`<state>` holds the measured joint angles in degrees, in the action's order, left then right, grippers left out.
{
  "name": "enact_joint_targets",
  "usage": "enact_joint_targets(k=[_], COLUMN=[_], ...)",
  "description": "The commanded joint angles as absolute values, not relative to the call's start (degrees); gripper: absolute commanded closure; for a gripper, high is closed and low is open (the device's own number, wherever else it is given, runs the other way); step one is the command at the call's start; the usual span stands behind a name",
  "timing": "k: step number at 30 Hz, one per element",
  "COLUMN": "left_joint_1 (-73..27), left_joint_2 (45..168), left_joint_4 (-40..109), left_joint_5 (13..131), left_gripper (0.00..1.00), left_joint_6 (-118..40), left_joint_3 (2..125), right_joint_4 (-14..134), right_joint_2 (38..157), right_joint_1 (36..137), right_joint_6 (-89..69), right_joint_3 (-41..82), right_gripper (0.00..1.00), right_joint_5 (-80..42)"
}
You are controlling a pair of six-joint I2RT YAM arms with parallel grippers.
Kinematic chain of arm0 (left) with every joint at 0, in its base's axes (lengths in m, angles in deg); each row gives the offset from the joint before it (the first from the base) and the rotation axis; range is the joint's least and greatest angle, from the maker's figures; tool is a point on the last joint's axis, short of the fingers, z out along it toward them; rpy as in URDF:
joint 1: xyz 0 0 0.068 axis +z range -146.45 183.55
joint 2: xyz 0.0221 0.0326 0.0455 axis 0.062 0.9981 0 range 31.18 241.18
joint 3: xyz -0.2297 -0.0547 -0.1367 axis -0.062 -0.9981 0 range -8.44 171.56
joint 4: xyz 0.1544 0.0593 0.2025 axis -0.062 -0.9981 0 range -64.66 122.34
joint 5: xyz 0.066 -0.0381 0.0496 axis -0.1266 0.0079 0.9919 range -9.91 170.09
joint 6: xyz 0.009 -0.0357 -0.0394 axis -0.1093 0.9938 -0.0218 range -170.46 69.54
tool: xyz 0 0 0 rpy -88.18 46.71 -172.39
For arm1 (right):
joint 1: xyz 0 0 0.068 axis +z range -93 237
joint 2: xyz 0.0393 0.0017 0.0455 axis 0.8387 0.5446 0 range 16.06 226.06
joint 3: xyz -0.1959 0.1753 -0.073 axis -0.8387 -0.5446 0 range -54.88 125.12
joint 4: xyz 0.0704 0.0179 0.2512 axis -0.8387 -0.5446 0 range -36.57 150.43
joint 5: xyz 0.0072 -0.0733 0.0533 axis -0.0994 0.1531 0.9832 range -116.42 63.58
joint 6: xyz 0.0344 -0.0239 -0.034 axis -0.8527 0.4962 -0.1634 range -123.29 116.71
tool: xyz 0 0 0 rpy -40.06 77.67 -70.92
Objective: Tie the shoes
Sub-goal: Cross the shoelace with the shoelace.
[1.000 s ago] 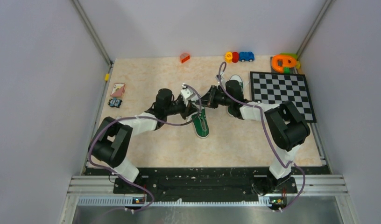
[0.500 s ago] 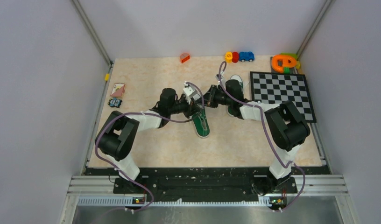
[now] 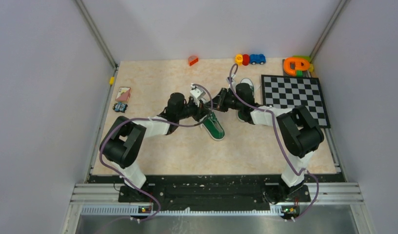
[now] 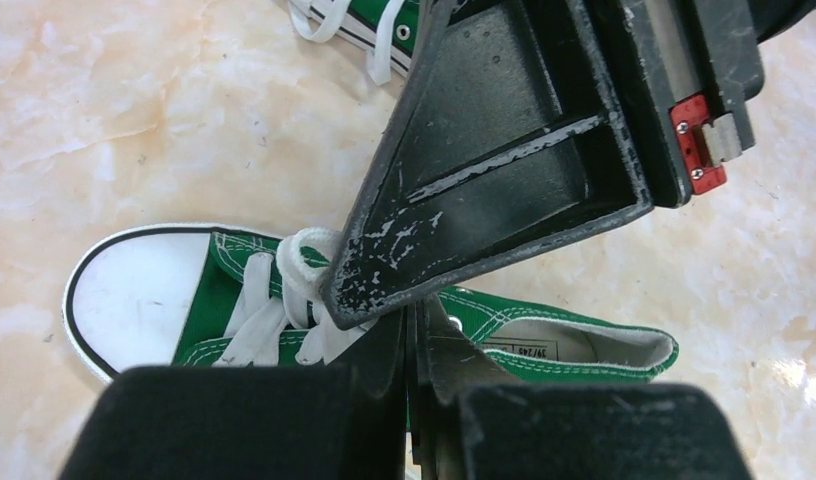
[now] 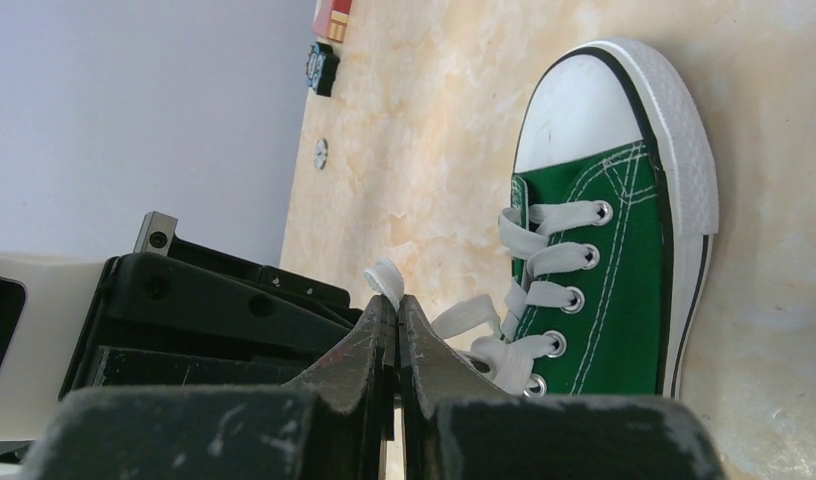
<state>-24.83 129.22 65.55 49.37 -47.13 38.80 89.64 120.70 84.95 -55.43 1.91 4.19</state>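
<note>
Shoes (image 3: 215, 128) are ours to tie; our right gripper (image 5: 396, 308) is clenched on a loop of white lace (image 5: 386, 278); our left gripper (image 4: 410, 335) is pressed closed just beside it, and we cannot tell whether it pinches lace; the nearer shoe (image 4: 134, 290) lies mid-table, its mate (image 3: 246, 84) farther right; we judge that loop-forming is in hand; next we must draw the loop taut without dragging the shoe.
</note>
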Motion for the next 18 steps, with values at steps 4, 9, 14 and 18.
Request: enact_joint_targets(k=[4,9,14,18], left_joint_1=[-24.3,-24.3,-24.4,-24.3], left_joint_2=[128.1,128.1,127.9,125.5], left_joint_4=[70.7,72.5,74.0,69.8], left_joint_5=[56.2,56.7,55.2,54.9], left_gripper=[1.0,1.0,1.0,1.0], left_joint_6=[-46.4,-46.3,-44.9,-44.5], left_joint_3=[37.4,36.6,36.5,36.4], right_joint_4=[92.0,89.8,89.0,87.5], right_joint_2=[119.1,119.4,119.9,119.8], right_joint_1=[85.6,85.7,85.9,85.9], right_joint_6=[-54.9,-52.9,-52.3,-51.6], right_joint_3=[3.3,4.6,5.8,6.4], right_gripper=[1.0,1.0,1.0,1.0], right_joint_5=[4.6,3.7,3.7,3.1])
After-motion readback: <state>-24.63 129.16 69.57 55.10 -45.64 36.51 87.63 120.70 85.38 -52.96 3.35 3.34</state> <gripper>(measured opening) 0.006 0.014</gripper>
